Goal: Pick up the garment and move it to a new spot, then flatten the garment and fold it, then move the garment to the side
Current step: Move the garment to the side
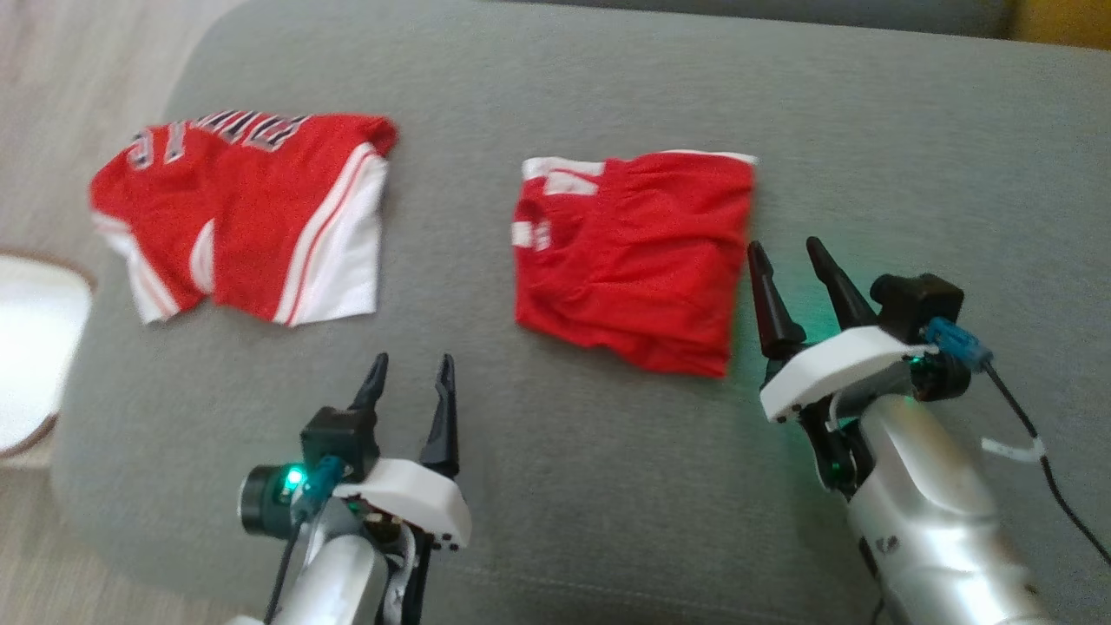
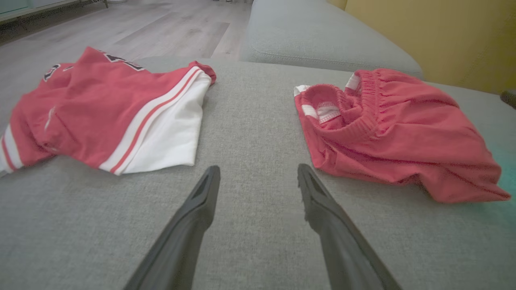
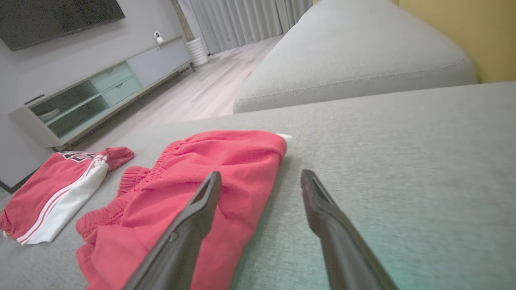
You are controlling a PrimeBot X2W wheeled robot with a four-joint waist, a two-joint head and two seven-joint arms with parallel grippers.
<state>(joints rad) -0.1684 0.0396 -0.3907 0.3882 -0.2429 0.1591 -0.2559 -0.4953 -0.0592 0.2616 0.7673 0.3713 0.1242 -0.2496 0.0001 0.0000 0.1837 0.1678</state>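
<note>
A folded red garment (image 1: 634,256) with white trim lies in the middle of the grey sofa seat (image 1: 608,451); it also appears at the right of the left wrist view (image 2: 399,133) and under the right wrist view's left finger (image 3: 209,177). My right gripper (image 1: 790,252) stands open just off the garment's right edge, holding nothing (image 3: 261,177). My left gripper (image 1: 412,363) is open and empty over bare cushion, below and left of the garment (image 2: 258,171).
A second red jersey (image 1: 243,217) with white side panels and dark lettering lies folded at the seat's left (image 2: 100,117) (image 3: 56,185). A white round object (image 1: 35,347) sits off the sofa's left edge. A back cushion (image 3: 354,52) rises beyond.
</note>
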